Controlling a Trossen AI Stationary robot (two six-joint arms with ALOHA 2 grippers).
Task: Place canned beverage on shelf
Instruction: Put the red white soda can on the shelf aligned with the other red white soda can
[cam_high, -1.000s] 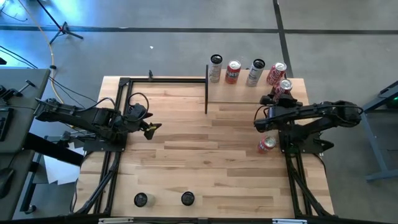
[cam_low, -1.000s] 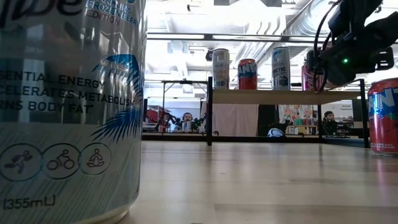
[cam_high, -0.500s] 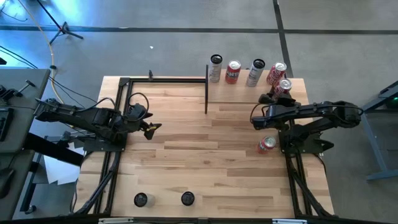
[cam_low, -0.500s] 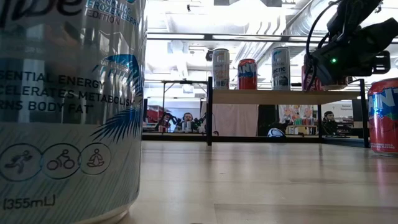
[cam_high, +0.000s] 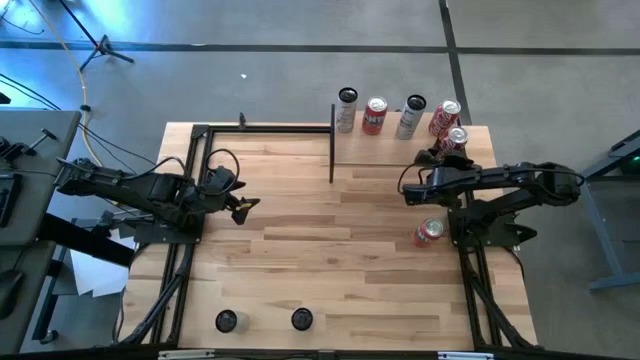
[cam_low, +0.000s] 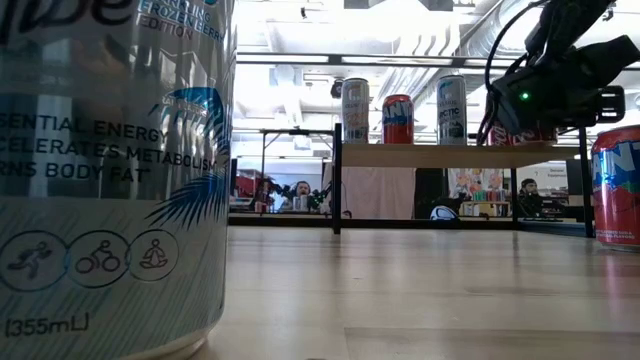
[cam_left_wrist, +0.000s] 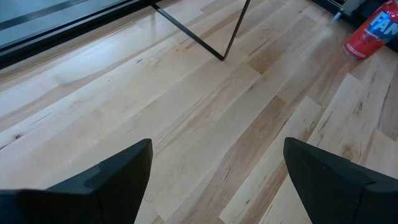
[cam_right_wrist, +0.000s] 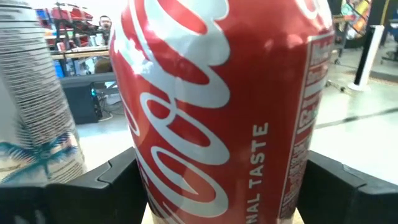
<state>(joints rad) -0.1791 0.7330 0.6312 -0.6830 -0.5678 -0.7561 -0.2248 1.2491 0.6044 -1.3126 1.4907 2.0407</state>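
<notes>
Five cans already stand upright on the shelf (cam_high: 410, 150); the nearest, a red can (cam_right_wrist: 217, 106), sits between the right gripper's (cam_high: 428, 172) fingers, long axis vertical. Left gripper (cam_high: 243, 206) waits open, well apart.

Robotics lab/workshop, exposed ceiling ducts (cam_low: 440, 45), desks (people seated) (cam_low: 300, 190)

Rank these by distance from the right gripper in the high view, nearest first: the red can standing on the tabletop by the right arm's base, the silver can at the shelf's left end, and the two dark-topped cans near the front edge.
1. Red can, just in front of the right gripper, on the table's right side.
2. Silver can, at the left end of the shelf, at the back.
3. Two dark-topped cans, front left; the left one lies farther out.
</notes>
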